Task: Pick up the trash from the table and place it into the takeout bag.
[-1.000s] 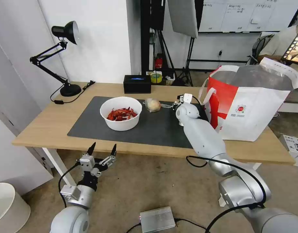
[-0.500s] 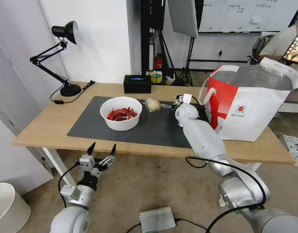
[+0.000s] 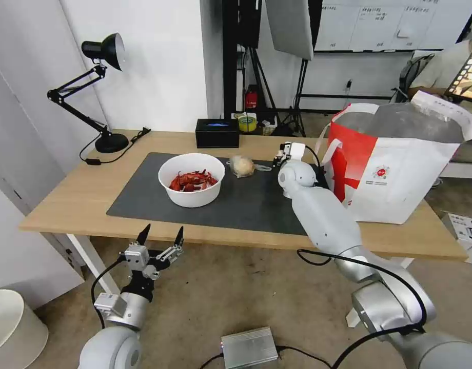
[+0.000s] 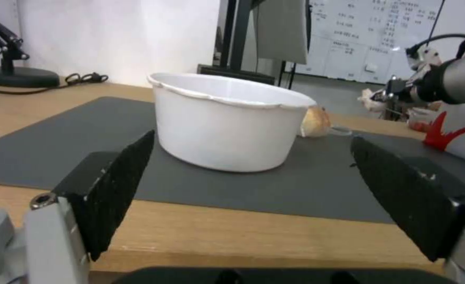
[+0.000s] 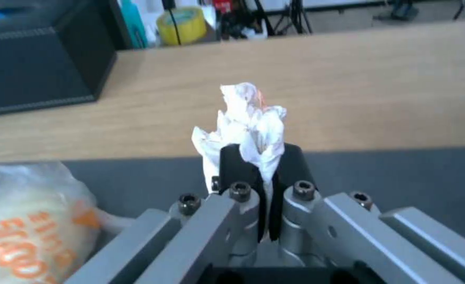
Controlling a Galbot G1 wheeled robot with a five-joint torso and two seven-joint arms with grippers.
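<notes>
White crumpled tissue (image 5: 251,122) is clamped between the closed fingers of the right gripper (image 5: 264,165), held above the table (image 3: 82,197) beside the takeout bag (image 3: 400,174); the plastic wad (image 3: 242,166) and bowl (image 3: 191,179) lie to its left. The left gripper (image 3: 160,237), fingers apart, hangs in front of the table edge.

I saw the bowl (image 3: 191,179) on the mat (image 3: 143,197) at frame centre, the plastic wad (image 3: 243,166) just right of it, the takeout bag (image 3: 400,169) at the table's (image 3: 72,200) right end.
</notes>
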